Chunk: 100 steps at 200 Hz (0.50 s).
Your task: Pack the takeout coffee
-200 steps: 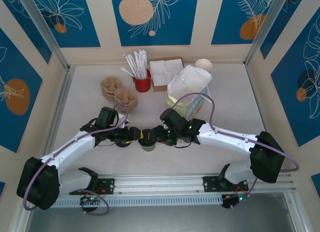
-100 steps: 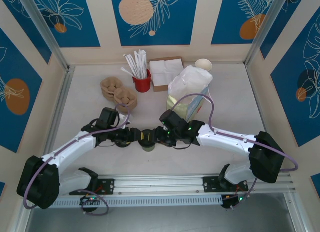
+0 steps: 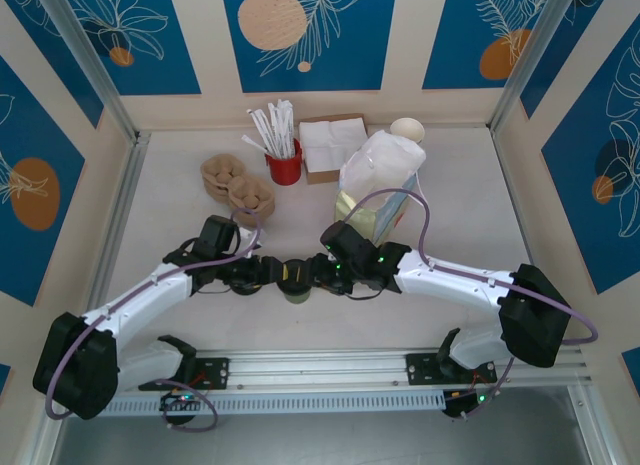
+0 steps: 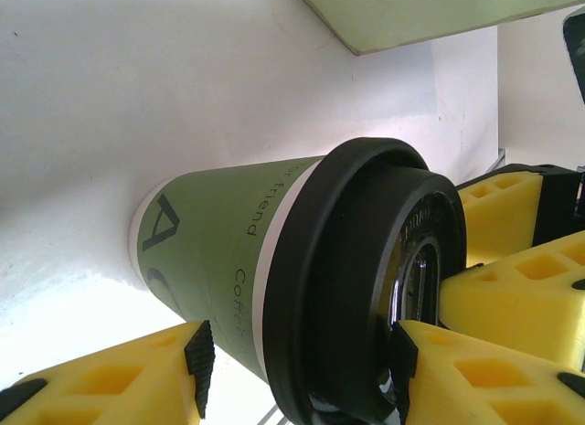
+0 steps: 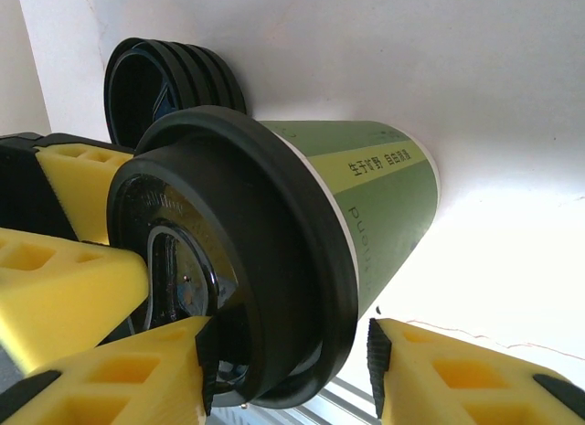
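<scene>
- Olive-green paper cup with black plastic lid [image 3: 295,285]: on worktop [image 3: 170,215], position unchanged.
- Left gripper [image 3: 272,273] at 9 o'clock, right gripper [image 3: 315,272] at 3 o'clock: jaws straddling cup top, clench cannot be told.
- Left gripper opening likely pending.

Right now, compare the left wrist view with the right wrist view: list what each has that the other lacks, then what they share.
Left wrist, not right wrist: a pale green panel along the top edge, and a large letter A and "Coffe" lettering on the cup's side.
Right wrist, not left wrist: a stack of black lids behind the cup, and Chinese characters on its side.
Both: the takeout coffee, olive-green with its black lid on, on the white table, flanked by yellow fingers of the left end effector and the right end effector.
</scene>
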### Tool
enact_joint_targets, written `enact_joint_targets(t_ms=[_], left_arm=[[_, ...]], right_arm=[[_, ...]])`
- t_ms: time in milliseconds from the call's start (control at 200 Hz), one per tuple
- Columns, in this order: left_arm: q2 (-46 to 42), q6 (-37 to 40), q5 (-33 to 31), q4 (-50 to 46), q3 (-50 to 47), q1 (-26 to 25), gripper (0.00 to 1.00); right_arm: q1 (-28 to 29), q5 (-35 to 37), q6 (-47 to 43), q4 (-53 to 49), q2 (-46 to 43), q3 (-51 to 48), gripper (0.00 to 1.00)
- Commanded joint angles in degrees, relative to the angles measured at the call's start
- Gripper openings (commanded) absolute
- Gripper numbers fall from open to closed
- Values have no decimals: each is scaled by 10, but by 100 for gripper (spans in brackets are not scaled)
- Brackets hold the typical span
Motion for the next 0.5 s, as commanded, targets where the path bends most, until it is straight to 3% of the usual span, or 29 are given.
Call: enact_joint_targets(t_ms=[0,495], left_arm=[[2,7,-55,-68,-11,-17,54],[-33,-15,-58,-90,61,-18,57]], right_arm=[[2,35,4,-84,12,-9,50],[3,8,-16,-108,10,65,56]])
